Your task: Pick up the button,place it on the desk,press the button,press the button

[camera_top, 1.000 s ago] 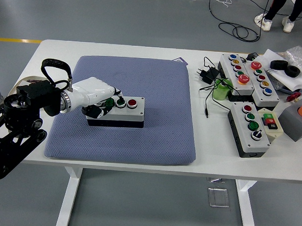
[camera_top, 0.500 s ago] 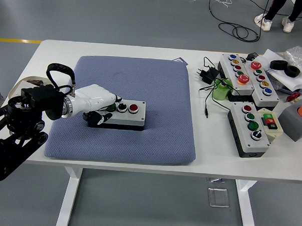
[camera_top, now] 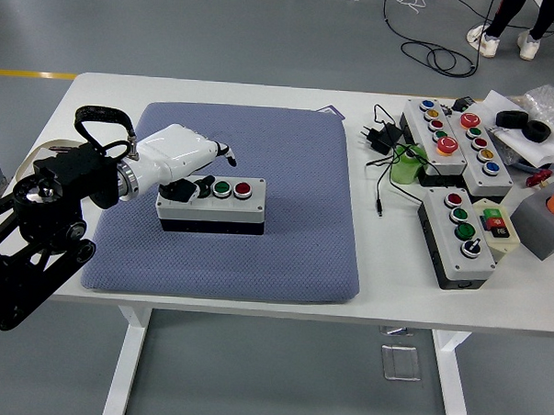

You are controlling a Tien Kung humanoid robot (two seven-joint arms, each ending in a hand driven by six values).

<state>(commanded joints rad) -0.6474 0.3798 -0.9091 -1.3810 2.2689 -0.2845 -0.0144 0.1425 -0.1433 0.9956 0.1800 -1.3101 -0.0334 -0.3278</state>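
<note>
A grey button box (camera_top: 213,205) with a green button (camera_top: 223,188) and a red button (camera_top: 243,189) lies on the blue mat (camera_top: 285,245). My left hand (camera_top: 184,187), white-shelled with dark fingertips, comes in from the left and covers the box's left end. Its fingers curl down onto the top and side of that end, hiding whatever is on the box there. One finger (camera_top: 226,152) sticks out beyond the box's far edge. My right arm does not show.
Three more button boxes (camera_top: 460,236) (camera_top: 435,133) (camera_top: 482,145) lie at the right with a black charger and cable (camera_top: 379,138), a green object (camera_top: 406,167), a grey block (camera_top: 541,224) and bagged items (camera_top: 538,118). A person's feet show at the top right.
The left hand has risen and tilted up over the box's left end. The box has shifted slightly back and to the left, to where it was a second ago.
</note>
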